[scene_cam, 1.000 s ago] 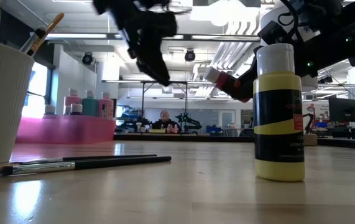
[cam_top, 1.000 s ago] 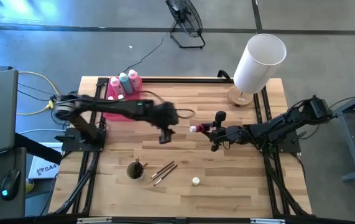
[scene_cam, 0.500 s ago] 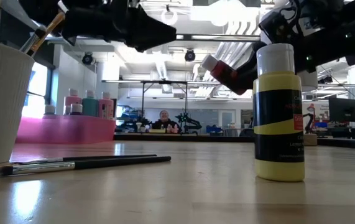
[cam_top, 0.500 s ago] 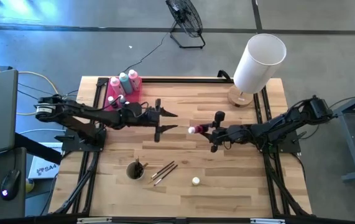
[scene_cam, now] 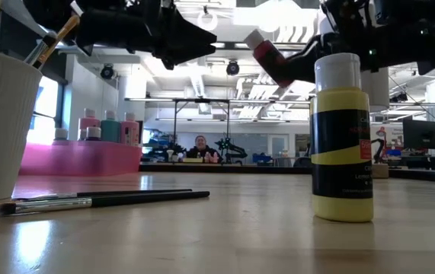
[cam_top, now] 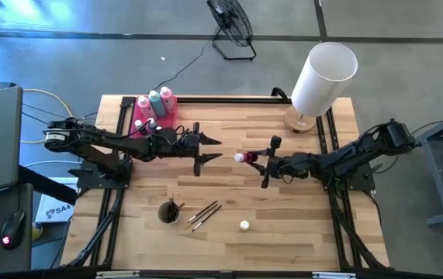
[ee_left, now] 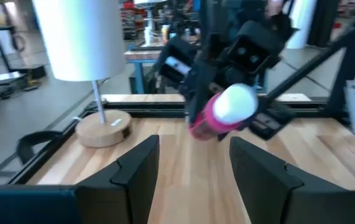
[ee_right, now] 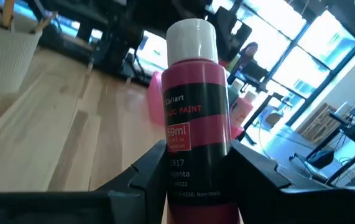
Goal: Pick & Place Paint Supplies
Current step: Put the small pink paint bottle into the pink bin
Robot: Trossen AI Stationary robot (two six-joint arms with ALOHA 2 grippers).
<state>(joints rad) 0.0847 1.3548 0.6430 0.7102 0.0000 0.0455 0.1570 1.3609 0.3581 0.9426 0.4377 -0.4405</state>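
A pink tray point(cam_top: 139, 124) sits at the far left of the wooden table point(cam_top: 229, 232); a white lampshade point(cam_top: 323, 77) stands far right.

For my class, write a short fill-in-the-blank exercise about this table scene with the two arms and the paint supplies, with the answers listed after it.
1. The right gripper holds a magenta bottle with a ____ cap.
2. The left gripper is open and holds ____.
3. In the pink tray stand two pink bottles and one ____ bottle.
4. Two brushes lie on the table beside a white ____.

Missing words: white; nothing; teal; cup
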